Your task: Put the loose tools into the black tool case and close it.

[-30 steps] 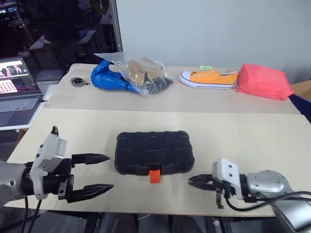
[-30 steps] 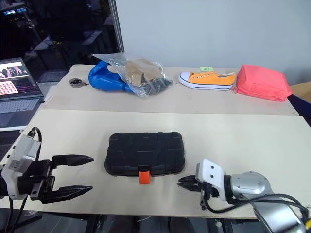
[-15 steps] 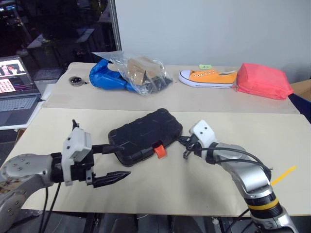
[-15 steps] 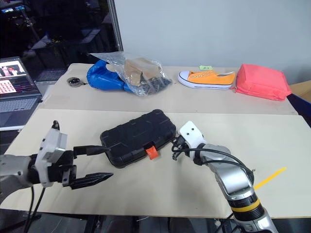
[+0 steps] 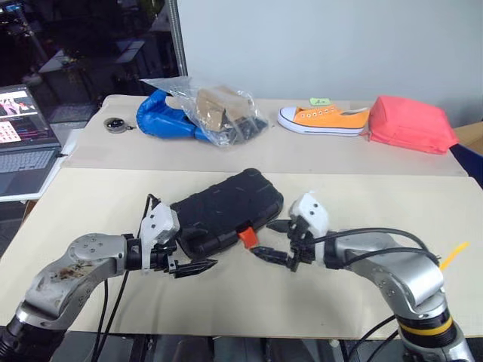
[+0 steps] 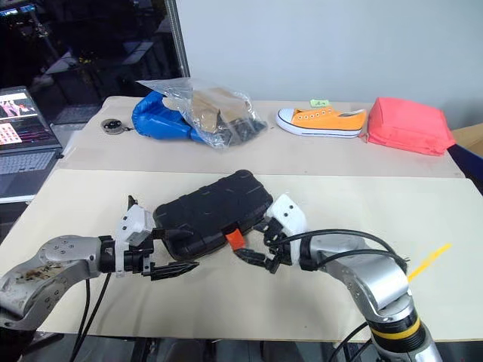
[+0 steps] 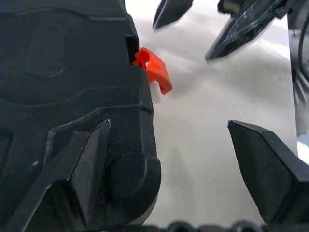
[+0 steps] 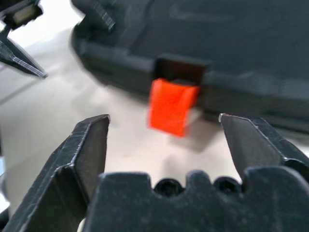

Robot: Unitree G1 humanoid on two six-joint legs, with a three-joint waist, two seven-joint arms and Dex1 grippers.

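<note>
The black tool case point(image 5: 226, 210) lies shut and turned at an angle on the beige table point(image 5: 355, 302), its orange latch point(image 5: 247, 236) facing me. My left gripper point(image 5: 192, 255) is open at the case's near left corner, one finger point(image 7: 87, 164) over the lid and the other over bare table. My right gripper point(image 5: 268, 239) is open just right of the latch, which sits between its fingertips in the right wrist view, latch point(image 8: 172, 106). The left wrist view has the case point(image 7: 63, 96) and the latch point(image 7: 154, 72). The loose tools are out of view.
On the far table lie a blue bag under a clear plastic bag point(image 5: 207, 113), an orange sneaker point(image 5: 321, 121), a red pouch point(image 5: 411, 124) and a small round object point(image 5: 115, 124). A laptop point(image 5: 26, 143) stands at the left. A yellow strip point(image 5: 453, 255) is at the right.
My right gripper has opened and swung in to the latch. The case has turned, its right end now farther away. My left gripper has moved in onto the case's near left corner.
</note>
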